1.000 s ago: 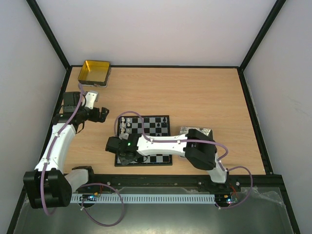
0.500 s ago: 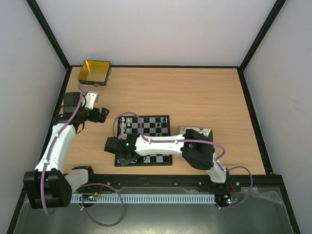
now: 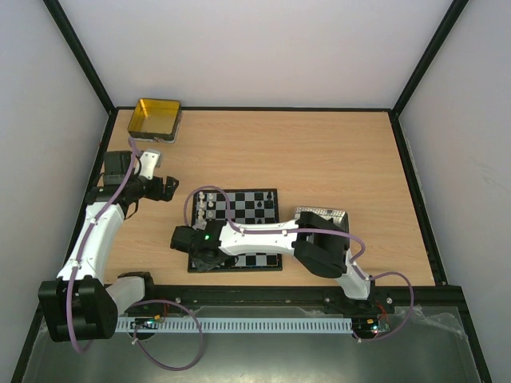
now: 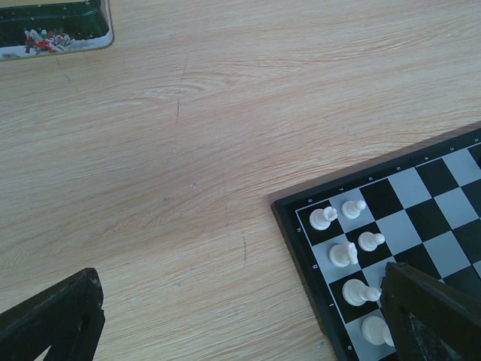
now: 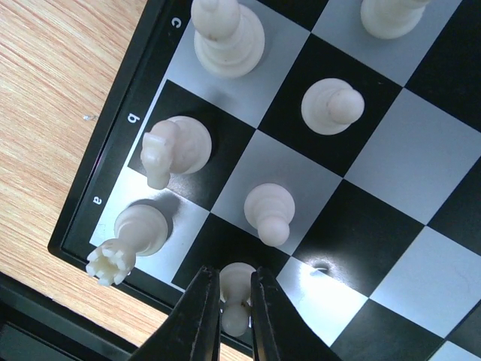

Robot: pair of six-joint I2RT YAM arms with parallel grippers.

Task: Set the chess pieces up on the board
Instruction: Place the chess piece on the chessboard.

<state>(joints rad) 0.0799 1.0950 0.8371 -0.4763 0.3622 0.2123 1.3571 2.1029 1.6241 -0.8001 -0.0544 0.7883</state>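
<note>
**My right fingers low over the board's near-left corner, on a pale wood tabletop**

At 6 o'clock a black rail (image 3: pixel 263 295) carries my two bases along the edge of the tabletop (image 3: pixel 335 152). Just beyond it lies the board (image 3: pixel 271 195). My right fingers (image 5: pixel 213 297) hang at its 7 o'clock corner, narrowly parted on either side of a white pawn (image 5: pixel 237 286) that stands on an edge square. I cannot tell whether they press it. A white rook (image 5: pixel 139 229) stands on the corner square beside it. More white pieces (image 3: pixel 209 203) fill the board's 9 o'clock side, and black pieces (image 3: pixel 254 206) stand on its 3 o'clock side. A grey tray (image 3: pixel 327 214) shows at the board's 3 o'clock, behind my right arm. My left fingers (image 3: pixel 168 188) gape wide over bare wood at the board's 10 o'clock, holding nothing. A gold tin (image 3: pixel 156 118) sits in the 11 o'clock corner. Pale walls (image 3: pixel 263 48) and black posts (image 3: pixel 80 56) close in the far sides.
</note>
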